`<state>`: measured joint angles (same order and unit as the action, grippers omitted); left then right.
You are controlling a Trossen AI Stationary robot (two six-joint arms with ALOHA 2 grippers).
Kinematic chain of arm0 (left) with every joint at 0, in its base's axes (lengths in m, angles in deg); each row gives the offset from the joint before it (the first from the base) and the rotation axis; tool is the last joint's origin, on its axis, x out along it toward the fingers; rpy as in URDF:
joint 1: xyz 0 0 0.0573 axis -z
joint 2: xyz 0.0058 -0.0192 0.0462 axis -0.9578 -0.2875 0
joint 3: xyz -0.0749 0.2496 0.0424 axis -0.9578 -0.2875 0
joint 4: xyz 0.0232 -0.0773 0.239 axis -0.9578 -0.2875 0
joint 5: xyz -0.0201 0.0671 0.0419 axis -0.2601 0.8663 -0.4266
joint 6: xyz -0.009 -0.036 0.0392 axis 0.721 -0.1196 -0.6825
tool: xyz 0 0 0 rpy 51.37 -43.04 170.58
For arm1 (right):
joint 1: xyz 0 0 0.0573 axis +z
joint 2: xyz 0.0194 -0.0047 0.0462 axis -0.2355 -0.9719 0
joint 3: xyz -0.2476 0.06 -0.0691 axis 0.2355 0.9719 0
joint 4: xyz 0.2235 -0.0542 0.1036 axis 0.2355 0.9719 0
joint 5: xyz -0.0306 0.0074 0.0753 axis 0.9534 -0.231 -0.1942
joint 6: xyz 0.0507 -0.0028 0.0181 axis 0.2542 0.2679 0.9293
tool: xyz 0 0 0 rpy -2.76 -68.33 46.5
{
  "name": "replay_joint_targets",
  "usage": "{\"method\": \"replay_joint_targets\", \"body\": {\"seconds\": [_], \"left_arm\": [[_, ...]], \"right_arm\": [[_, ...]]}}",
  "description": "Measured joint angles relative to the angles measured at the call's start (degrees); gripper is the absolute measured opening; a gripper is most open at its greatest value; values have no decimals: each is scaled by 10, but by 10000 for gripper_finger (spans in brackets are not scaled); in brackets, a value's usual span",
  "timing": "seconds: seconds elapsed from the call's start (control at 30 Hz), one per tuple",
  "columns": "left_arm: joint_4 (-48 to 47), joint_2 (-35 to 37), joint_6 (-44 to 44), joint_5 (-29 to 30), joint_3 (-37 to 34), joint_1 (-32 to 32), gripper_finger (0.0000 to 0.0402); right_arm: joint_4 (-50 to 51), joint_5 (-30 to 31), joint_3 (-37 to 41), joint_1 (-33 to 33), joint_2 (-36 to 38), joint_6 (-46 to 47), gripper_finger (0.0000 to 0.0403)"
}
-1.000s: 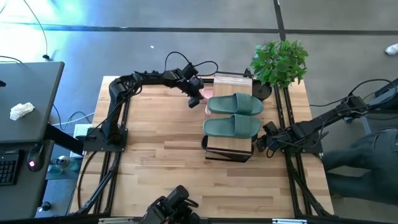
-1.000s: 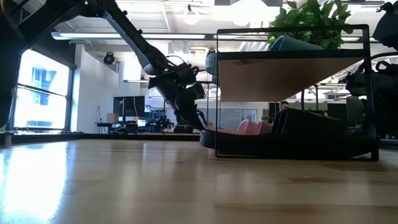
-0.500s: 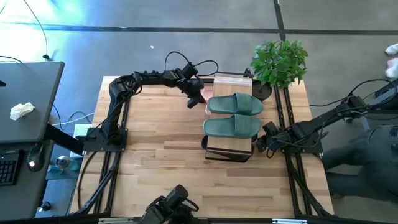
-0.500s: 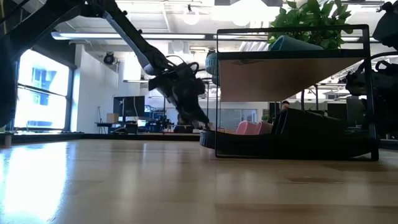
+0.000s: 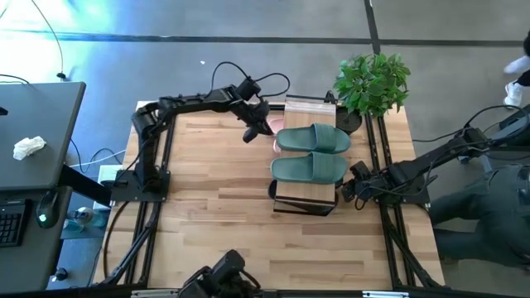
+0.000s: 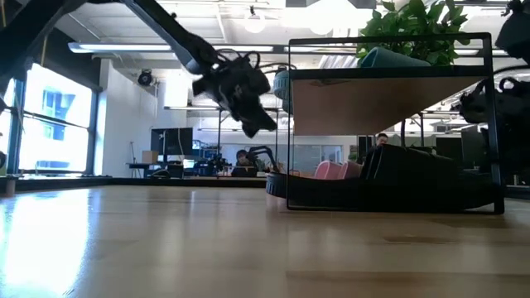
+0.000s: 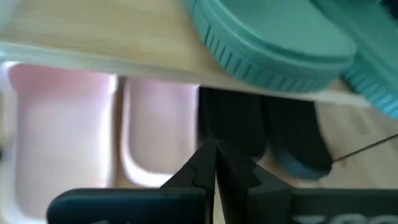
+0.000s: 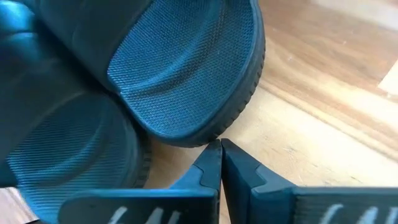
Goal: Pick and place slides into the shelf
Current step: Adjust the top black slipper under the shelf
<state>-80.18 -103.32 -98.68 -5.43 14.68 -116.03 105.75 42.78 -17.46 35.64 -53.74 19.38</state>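
Observation:
The shelf (image 5: 310, 108) stands on the table's far right part. Two sage green slides (image 5: 312, 139) lie on its top board. Pale pink slides (image 7: 68, 130) and black slides (image 8: 186, 81) lie on its lower board. My left gripper (image 5: 251, 132) hangs shut in the air just left of the shelf, its own view (image 7: 215, 163) facing the pink pair. In the low view my left gripper (image 6: 263, 124) is well above the tabletop. My right gripper (image 5: 351, 189) is shut at the shelf's right side, low by the black pair. My right gripper's shut fingertips (image 8: 214, 152) stand right at the rim of one black slide (image 8: 214, 134), coming steeply down from the table's right. I cannot tell whether they touch it.
A potted plant (image 5: 373, 83) stands at the far right corner behind the shelf. The wooden tabletop (image 5: 215, 199) is bare on its left and near parts. A grey desk with a keyboard (image 5: 12, 223) stands beside the table's left edge.
My left gripper has risen from table height beside the shelf's lower board to about the height of the top board, drawing back a little toward the table's left. The slides and the shelf have stayed where they were.

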Motion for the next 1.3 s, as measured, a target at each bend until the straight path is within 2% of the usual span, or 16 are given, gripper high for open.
{"method": "replay_joint_targets", "body": {"seconds": [0.13,0.27,0.43,0.67,0.97,1.2,1.3], "left_arm": [[-66,32,-53,58,0,0,1],[-120,48,-81,85,0,0,1],[-162,49,-102,93,0,0,1],[-195,49,-104,101,0,0,1],[-210,49,-108,85,0,0,0],[-210,49,-108,84,0,0,1],[-209,49,-108,84,0,0,0]], "right_arm": [[77,23,-46,0,0,-5,0],[138,40,-95,-1,1,-9,0],[162,47,-122,-1,0,-12,0],[178,117,-128,-28,21,47,0],[253,165,-128,-34,140,-12,0],[276,206,-128,-56,277,65,0],[271,213,-128,-68,318,58,0]]}}
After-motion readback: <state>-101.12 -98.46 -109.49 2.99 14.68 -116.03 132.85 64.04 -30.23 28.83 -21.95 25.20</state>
